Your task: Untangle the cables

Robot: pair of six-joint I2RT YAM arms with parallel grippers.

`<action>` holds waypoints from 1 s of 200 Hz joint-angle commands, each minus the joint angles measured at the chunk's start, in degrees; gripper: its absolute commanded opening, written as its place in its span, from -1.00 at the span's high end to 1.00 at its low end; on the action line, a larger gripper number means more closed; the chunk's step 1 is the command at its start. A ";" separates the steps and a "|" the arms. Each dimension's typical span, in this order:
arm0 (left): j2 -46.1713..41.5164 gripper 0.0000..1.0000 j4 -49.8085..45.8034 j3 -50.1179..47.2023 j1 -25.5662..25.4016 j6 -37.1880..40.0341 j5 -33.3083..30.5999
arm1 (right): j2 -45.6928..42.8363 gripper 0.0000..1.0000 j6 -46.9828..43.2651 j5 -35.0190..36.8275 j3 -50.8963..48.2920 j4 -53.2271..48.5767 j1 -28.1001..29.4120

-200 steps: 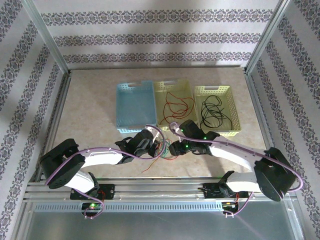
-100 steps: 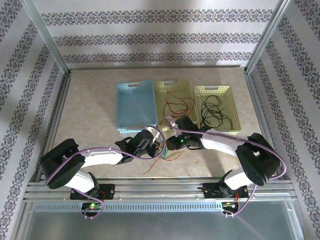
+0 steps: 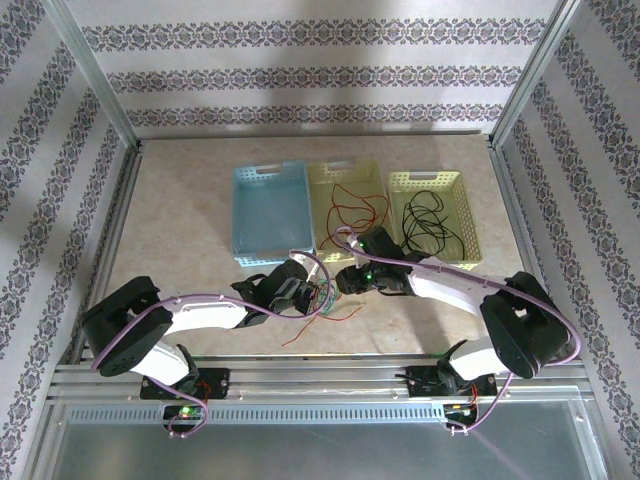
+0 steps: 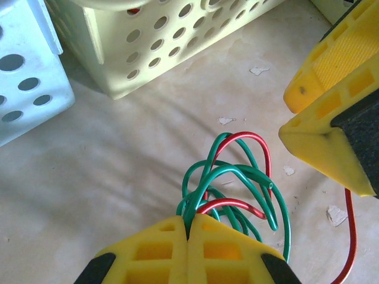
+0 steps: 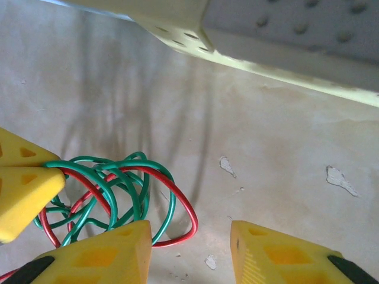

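A tangle of green and red cables [image 4: 237,183] lies on the table in front of the baskets. My left gripper [image 4: 188,228] is shut on a green strand of it. My right gripper [image 5: 189,242] is open just right of the tangle [image 5: 112,195], with a red loop [image 5: 186,216] lying by its left finger. In the top view the left gripper [image 3: 308,292] and the right gripper [image 3: 345,282] meet over the tangle [image 3: 326,305], and a red tail [image 3: 310,328] trails toward me. Another red cable [image 3: 358,210] lies in the middle basket, and a black cable [image 3: 425,222] in the right one.
Three baskets stand in a row behind the grippers: blue [image 3: 270,172], pale yellow-green [image 3: 345,167] and yellow [image 3: 430,178]. The middle basket's perforated wall [image 4: 154,41] is close ahead of the left gripper and its corner [image 5: 195,29] ahead of the right. Aluminium frame posts border the table.
The right gripper has moved slightly forward, closing in on the tangle beside the left gripper, and its elbow has swung. The left arm has stayed put, still holding the green strand.
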 commanded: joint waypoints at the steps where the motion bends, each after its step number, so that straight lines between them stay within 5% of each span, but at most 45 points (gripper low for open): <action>1: 1.71 1.00 -2.68 0.47 0.15 -0.50 -0.61 | 2.34 0.21 -0.02 0.10 -0.17 -0.08 0.16; 93: 1.58 1.00 -2.42 0.40 0.07 -0.78 0.64 | 10.02 0.28 -1.22 5.75 4.26 -0.60 4.87; 134: 0.42 1.00 -2.30 -0.15 0.07 -0.80 0.37 | 10.47 0.69 -0.94 16.05 4.79 -4.23 7.71; 163: 0.57 1.00 -2.53 -0.23 0.07 -1.18 -0.22 | 5.05 1.00 1.54 20.95 1.52 -4.18 7.56; 200: 0.50 1.00 -2.51 -0.47 0.07 -1.52 -1.36 | -9.14 1.00 4.99 24.29 -3.99 -4.90 6.60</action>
